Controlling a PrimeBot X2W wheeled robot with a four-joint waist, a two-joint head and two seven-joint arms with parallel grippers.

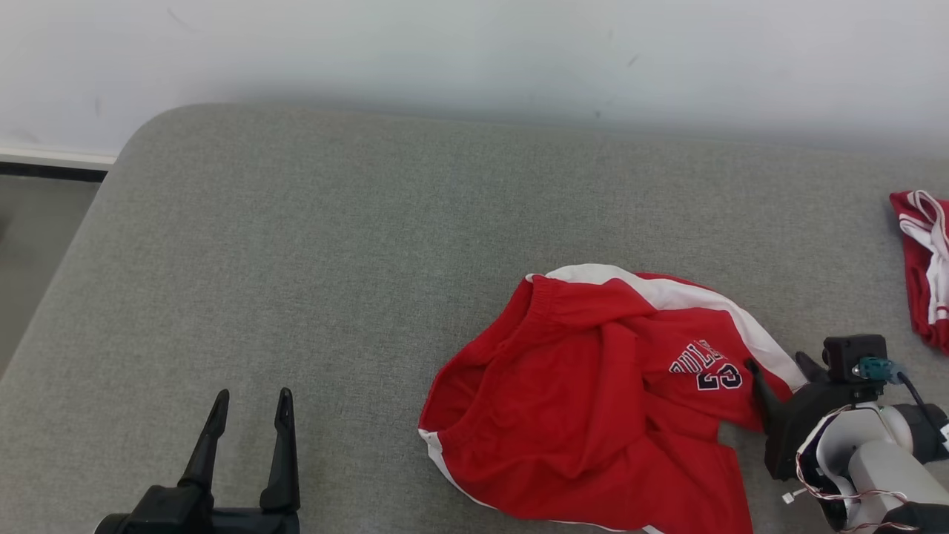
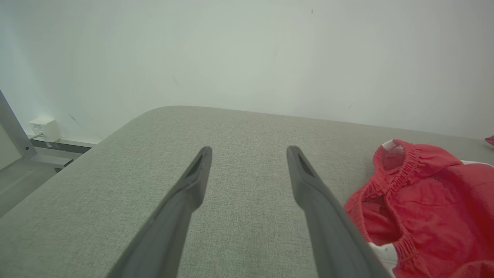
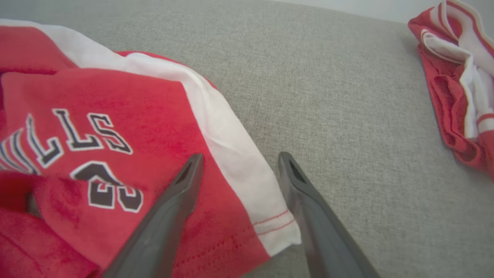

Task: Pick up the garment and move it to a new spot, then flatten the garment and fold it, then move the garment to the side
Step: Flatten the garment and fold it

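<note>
There's the right gripper [image 3: 237, 158] spread wide over the hem of the crumpled red-and-white jersey shorts [image 1: 593, 400] by the front edge of the grey fabric surface [image 1: 371, 245], left gripper [image 1: 252, 394] parted too, and a shallow pinch might let that cloth slip!

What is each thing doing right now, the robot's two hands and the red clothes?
red shorts: crumpled, not folded, lying on the grey cushion.
other red garment: bunched up, lying apart to the right.
left hand: open, empty, over bare cushion.
right hand: open, at the red shorts' white-striped hem, gripping nothing.
</note>
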